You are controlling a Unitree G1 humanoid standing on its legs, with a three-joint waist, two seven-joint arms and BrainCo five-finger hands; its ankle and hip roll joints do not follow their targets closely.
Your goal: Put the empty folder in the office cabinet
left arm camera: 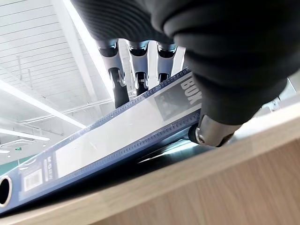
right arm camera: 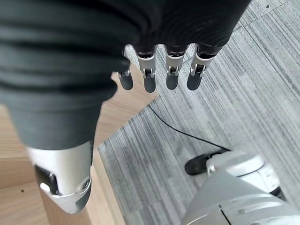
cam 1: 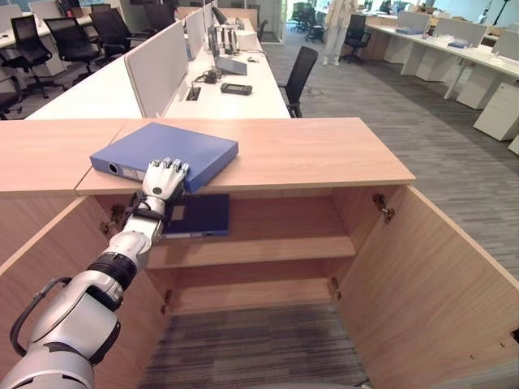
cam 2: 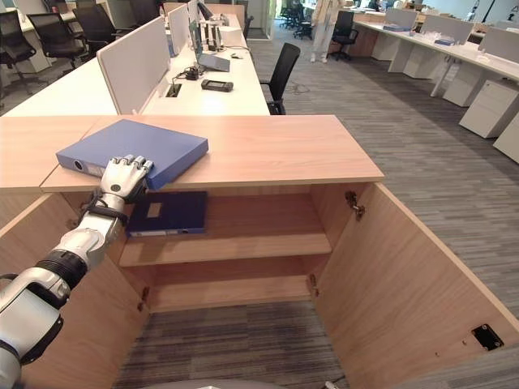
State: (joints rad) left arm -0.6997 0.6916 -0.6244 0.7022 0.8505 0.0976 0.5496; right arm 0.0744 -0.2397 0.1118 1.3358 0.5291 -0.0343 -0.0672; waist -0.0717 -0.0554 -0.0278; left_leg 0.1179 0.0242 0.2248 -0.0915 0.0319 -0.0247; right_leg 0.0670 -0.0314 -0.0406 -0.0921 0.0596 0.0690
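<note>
A light blue box folder point(cam 1: 174, 150) lies at the left front of the wooden cabinet top point(cam 1: 316, 154), its near edge at the lip. My left hand point(cam 1: 162, 182) reaches up from below, open around that near edge. Its fingers point(left arm camera: 136, 70) lie over the top face and the thumb point(left arm camera: 211, 131) is under the folder's spine point(left arm camera: 117, 136). Inside the cabinet, a darker blue folder point(cam 1: 199, 215) lies flat on the upper shelf point(cam 1: 268, 247). My right hand point(right arm camera: 159, 70) hangs over the carpet with straight fingers, holding nothing.
Both cabinet doors stand open, the right one point(cam 1: 438, 284) swung far out over the carpet and the left one point(cam 1: 49, 251) beside my arm. White desks with a black chair point(cam 1: 296, 77) stand behind the cabinet. A person point(cam 1: 336, 32) stands far back.
</note>
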